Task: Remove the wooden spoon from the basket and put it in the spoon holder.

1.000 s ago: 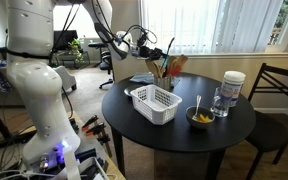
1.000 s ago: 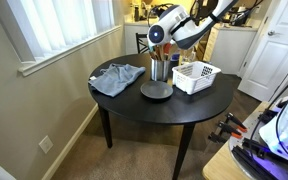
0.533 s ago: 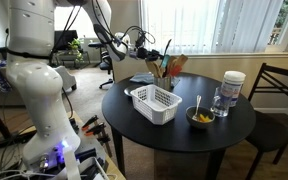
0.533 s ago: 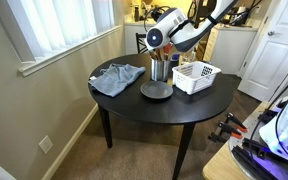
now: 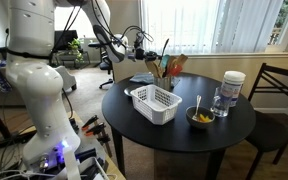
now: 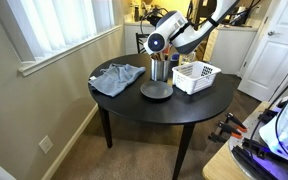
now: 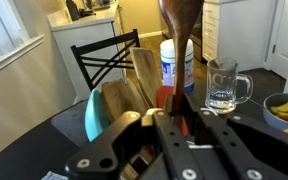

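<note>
My gripper (image 7: pixel 173 112) is shut on the wooden spoon (image 7: pixel 178 25). The spoon's handle runs up between the fingers and its brown bowl points away from the wrist. In both exterior views the gripper (image 5: pixel 146 46) (image 6: pixel 164 38) hovers just above the spoon holder (image 5: pixel 165 74) (image 6: pixel 159 70), which holds a bunch of wooden utensils. The held spoon (image 5: pixel 163 52) slants down toward the holder. The white mesh basket (image 5: pixel 156 104) (image 6: pixel 196 75) stands on the round black table beside the holder and looks empty.
A grey-blue bowl (image 5: pixel 200 118), a clear glass mug (image 7: pixel 225 86) and a white-lidded jar (image 5: pixel 232 88) stand on the table. A grey cloth (image 6: pixel 117 77) lies at one side. A chair (image 7: pixel 106 60) stands behind the table. The holder sits beside a dark round plate (image 6: pixel 156 92).
My gripper has shifted slightly toward the spoon holder with the wooden spoon still in it. Nothing else has moved.
</note>
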Robot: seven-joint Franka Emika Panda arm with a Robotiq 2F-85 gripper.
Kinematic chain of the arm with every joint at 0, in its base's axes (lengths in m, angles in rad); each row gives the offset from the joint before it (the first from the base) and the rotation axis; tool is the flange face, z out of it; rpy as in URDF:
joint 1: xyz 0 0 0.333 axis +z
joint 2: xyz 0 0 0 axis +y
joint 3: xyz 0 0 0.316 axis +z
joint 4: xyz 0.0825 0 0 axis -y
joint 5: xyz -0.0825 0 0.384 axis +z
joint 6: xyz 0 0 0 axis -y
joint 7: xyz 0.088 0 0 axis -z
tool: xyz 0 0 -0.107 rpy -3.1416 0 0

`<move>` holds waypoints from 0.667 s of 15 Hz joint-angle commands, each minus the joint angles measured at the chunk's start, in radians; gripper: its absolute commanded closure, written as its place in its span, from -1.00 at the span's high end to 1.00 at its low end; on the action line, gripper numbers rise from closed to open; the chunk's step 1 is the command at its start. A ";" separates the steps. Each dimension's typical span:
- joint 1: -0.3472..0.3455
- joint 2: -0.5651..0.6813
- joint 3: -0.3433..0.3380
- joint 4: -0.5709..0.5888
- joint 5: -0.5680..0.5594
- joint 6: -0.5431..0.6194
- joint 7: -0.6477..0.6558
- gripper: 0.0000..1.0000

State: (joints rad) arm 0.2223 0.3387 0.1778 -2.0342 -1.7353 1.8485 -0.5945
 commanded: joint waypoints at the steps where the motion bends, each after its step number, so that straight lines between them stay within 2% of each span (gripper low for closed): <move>1: -0.001 -0.026 0.000 -0.037 -0.029 0.004 -0.034 -0.09; 9: -0.006 -0.070 0.005 -0.043 -0.019 0.020 -0.032 0.94; 10: -0.005 -0.087 0.006 -0.046 -0.019 0.019 -0.030 0.98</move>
State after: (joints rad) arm 0.2230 0.3227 0.1781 -2.0380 -1.7397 1.8488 -0.6079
